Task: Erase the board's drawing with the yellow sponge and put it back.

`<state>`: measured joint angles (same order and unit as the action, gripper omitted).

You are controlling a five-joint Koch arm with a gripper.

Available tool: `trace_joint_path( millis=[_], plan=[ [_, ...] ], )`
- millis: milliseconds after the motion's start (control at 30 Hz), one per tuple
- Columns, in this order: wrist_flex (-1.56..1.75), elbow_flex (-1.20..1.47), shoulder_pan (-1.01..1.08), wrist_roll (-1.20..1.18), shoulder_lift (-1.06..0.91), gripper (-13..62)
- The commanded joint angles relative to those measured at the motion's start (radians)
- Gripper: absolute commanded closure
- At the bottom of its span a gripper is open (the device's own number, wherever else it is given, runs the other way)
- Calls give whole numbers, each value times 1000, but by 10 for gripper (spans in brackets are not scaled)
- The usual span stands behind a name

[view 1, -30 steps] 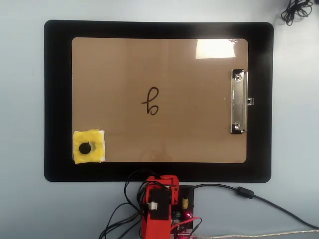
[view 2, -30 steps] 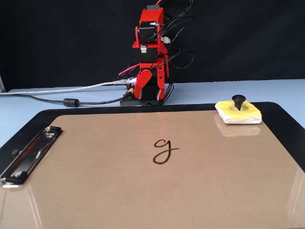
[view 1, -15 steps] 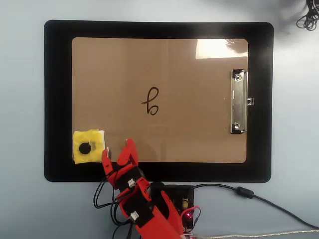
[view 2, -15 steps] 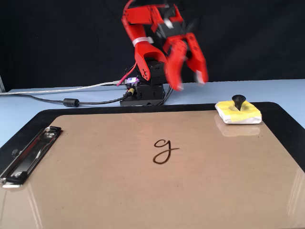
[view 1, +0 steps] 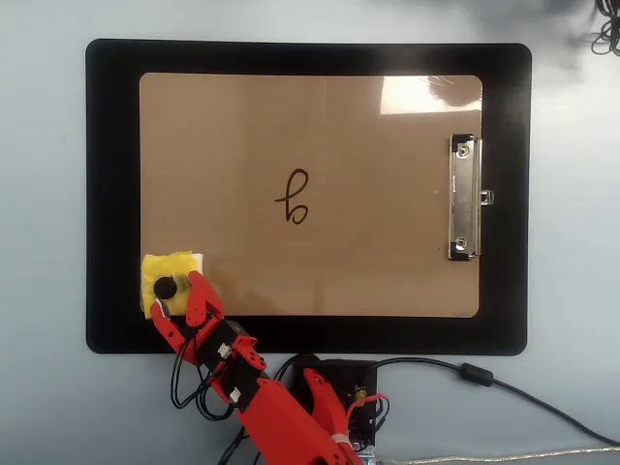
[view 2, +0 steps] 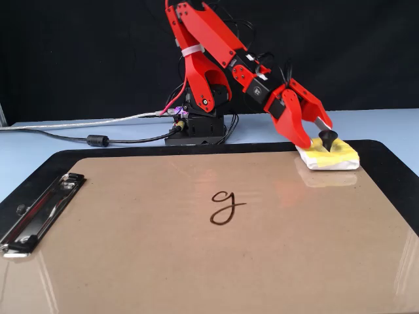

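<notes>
The tan board (view 1: 368, 262) lies on a black mat, its silver clip (view 1: 465, 199) at the right in the overhead view. The drawing (view 1: 294, 198), a small dark looped mark, sits near the board's middle; it also shows in the fixed view (view 2: 226, 205). The yellow sponge (view 1: 172, 266) rests on the board's lower-left corner in the overhead view, and at the far right in the fixed view (view 2: 337, 157). My red gripper (view 1: 175, 292) reaches down onto it, its jaws open on either side of the black knob (view 2: 327, 138). The sponge lies flat on the board.
The black mat (view 1: 111, 194) lies under the board on a pale blue table. The arm's base (view 1: 334, 397) and its cables (view 2: 91, 139) stand just off the mat's near edge in the overhead view. The board (view 2: 131, 248) fills the fixed view's foreground.
</notes>
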<state>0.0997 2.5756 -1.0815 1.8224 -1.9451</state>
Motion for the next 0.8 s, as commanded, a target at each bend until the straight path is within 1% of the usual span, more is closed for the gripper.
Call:
trace_joint_path(
  millis=[0,267,367,433,600,633,667,700,733,767],
  plan=[
    [80,-43,-17,3,8,168],
    [91,-97,-18,2,109,169],
    [126,-91,-18,-11,137,188],
    [156,-87,-17,-48,158,214],
    [279,-98,-15,-124,259,219],
    [314,-94,-14,-126,284,230],
    [339,-91,-14,-126,299,266],
    [356,-87,-11,-126,305,317],
    [373,-86,-9,-130,305,390],
    [376,-86,-5,-137,305,437]
  ],
)
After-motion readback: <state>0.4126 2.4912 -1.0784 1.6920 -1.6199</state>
